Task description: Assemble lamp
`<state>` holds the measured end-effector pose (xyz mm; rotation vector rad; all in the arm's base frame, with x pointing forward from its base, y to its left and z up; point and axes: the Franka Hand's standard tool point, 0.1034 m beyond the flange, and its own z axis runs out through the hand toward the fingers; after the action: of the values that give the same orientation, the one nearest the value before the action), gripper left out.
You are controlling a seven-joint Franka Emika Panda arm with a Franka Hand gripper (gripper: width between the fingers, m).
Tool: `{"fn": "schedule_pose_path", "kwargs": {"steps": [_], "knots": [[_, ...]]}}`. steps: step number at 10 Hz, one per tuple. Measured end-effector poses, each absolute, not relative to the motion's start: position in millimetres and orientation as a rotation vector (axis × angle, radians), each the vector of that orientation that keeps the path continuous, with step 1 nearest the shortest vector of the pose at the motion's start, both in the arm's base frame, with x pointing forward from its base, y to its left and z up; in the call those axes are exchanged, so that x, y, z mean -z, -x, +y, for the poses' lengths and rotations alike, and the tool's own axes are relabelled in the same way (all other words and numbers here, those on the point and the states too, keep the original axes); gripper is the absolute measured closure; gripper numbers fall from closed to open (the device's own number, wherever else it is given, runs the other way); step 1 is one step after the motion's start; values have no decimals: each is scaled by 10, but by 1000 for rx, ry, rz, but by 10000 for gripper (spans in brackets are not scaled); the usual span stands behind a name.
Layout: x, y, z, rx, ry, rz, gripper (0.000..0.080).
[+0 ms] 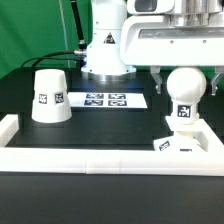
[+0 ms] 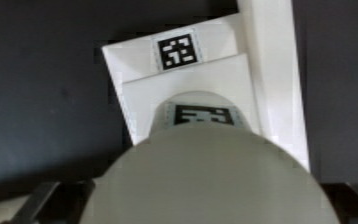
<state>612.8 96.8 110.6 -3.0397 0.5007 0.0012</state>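
Observation:
The round white bulb [image 1: 184,84] stands upright with its tagged neck on the blocky white base [image 1: 186,142] at the exterior view's right, next to the border rail. My gripper [image 1: 186,86] comes down from above, one finger on each side of the bulb's globe, and seems shut on it. In the wrist view the bulb [image 2: 197,150] fills the near part between the dark fingers [image 2: 48,206], with the gripper [image 2: 197,208] around it and the tagged base [image 2: 151,76] beneath. The cup-shaped shade [image 1: 50,96] stands alone, mouth down, at the exterior view's left.
The marker board [image 1: 105,99] lies flat between the shade and the arm's pedestal [image 1: 105,50]. The long white border rail [image 1: 100,161] runs along the front and turns up at the exterior view's left; it also shows beside the base in the wrist view [image 2: 275,60].

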Motion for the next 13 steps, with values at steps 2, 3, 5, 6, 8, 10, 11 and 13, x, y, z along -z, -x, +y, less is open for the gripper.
{"fn": "schedule_pose_path", "kwargs": {"steps": [2, 3, 5, 6, 8, 10, 11, 13], "knots": [[-1106, -6128, 969, -7, 3005, 675, 220], [-1106, -6128, 968, -11, 2976, 794, 220], [-1101, -6104, 961, 6, 2856, 1107, 220], [-1096, -6074, 998, -7, 2777, 1285, 220], [-1084, -6058, 1047, -43, 2584, 1603, 220], [-1092, -6066, 1107, -71, 2399, 1853, 220], [-1094, -6073, 1104, -81, 2363, 1893, 220], [-1095, -6081, 1126, -73, 2376, 1865, 119]]}}
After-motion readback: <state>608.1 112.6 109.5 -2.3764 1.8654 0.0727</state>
